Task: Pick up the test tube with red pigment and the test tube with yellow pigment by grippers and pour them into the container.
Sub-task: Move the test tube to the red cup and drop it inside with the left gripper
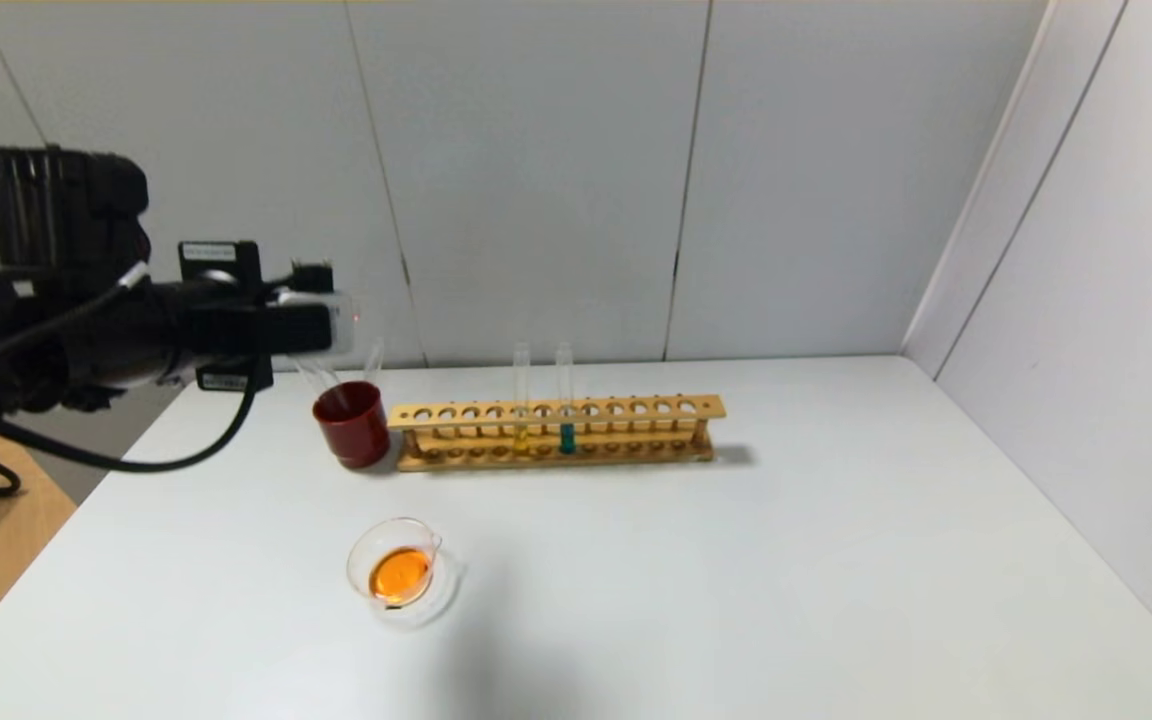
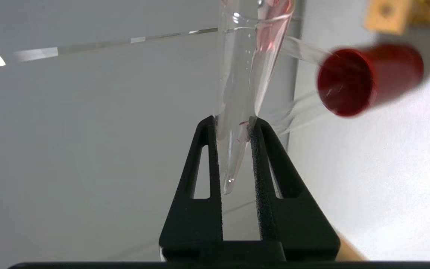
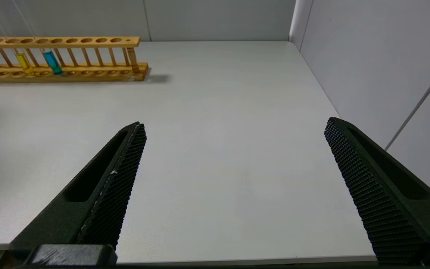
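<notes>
Your left pincer [image 2: 233,123] was clamped on the emptied red-stained tube [image 2: 243,86] above the red cup [image 1: 352,424], so a loose or crooked release could have dropped it onto the surface [image 1: 736,560], beyond the dish [image 1: 399,573] of orange liquid.

Left arm [image 1: 86,330] black, looping black cables, white labels; right pincer [image 3: 233,190] black, cross-hatched tapered fingers [image 3: 121,179].

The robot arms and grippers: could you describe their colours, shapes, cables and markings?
The left gripper has black, pointed fingers with triangular cut-outs and rough pads. Its arm is black, with black cables, a pale box module and white labels. The right gripper has black wedge-shaped fingers with grid-textured pads.
</notes>
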Controlling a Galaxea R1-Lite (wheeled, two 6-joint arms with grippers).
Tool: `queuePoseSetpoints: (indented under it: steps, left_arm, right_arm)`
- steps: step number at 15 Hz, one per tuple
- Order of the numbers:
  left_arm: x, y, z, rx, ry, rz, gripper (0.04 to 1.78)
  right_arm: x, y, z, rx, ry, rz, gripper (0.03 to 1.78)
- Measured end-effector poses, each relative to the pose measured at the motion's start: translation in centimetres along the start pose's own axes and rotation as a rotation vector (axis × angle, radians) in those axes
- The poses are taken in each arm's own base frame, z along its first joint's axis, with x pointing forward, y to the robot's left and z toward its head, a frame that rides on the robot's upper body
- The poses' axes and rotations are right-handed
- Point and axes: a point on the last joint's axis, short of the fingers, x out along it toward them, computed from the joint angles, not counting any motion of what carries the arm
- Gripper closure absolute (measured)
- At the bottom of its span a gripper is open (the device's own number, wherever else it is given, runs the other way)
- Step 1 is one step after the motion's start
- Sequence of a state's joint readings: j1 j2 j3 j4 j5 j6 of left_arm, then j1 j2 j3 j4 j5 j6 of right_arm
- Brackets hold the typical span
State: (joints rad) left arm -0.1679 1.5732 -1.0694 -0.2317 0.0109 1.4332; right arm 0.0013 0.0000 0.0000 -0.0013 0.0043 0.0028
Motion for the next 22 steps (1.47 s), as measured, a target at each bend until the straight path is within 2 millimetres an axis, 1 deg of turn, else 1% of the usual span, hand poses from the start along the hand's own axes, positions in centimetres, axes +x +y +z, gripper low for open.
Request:
queuePoseSetpoints:
  steps: [1,2,4,6,7,9,11,13,17,22]
  left_arm:
    - [-0.6,1.7,0.2,-0.120,0.000,-0.002,1.52]
    - [-1.3,3.0,0.4,-0.252,0.002,-0.022,1.52]
    - [-2.5,4.1,0.6,-0.542,-0.008,-0.112,1.52]
    - [-3.1,3.9,0.4,-0.820,-0.068,-0.237,1.52]
    - [-3.2,3.5,0.3,-0.928,-0.098,-0.276,1.52]
    - [-2.9,3.1,0.1,-1.075,-0.151,-0.263,1.52]
    - [-2.0,3.0,-0.4,-1.146,-0.194,-0.198,1.52]
    - [-0.6,2.7,-1.5,-1.171,-0.192,-0.149,1.52]
    - [2.0,1.2,-3.7,-1.238,-0.136,-0.161,1.52]
    - [4.4,-1.0,-5.2,-1.251,-0.108,-0.152,1.52]
  right_arm:
    - [0.0,0.0,0.0,0.000,0.000,0.000,0.06]
    - [0.0,0.0,0.0,0.000,0.000,0.000,0.06]
    - [0.0,0.0,0.0,0.000,0.000,0.000,0.06]
    - [0.0,0.0,0.0,0.000,0.000,0.000,0.06]
    - [0.0,0.0,0.0,0.000,0.000,0.000,0.06]
    - [0.0,0.0,0.0,0.000,0.000,0.000,0.06]
    - [0.0,0.0,0.0,0.000,0.000,0.000,0.06]
    - [0.0,0.0,0.0,0.000,0.000,0.000,0.06]
    - [0.0,0.0,0.0,0.000,0.000,0.000,0.06]
    - [0.0,0.0,0.0,0.000,0.000,0.000,0.06]
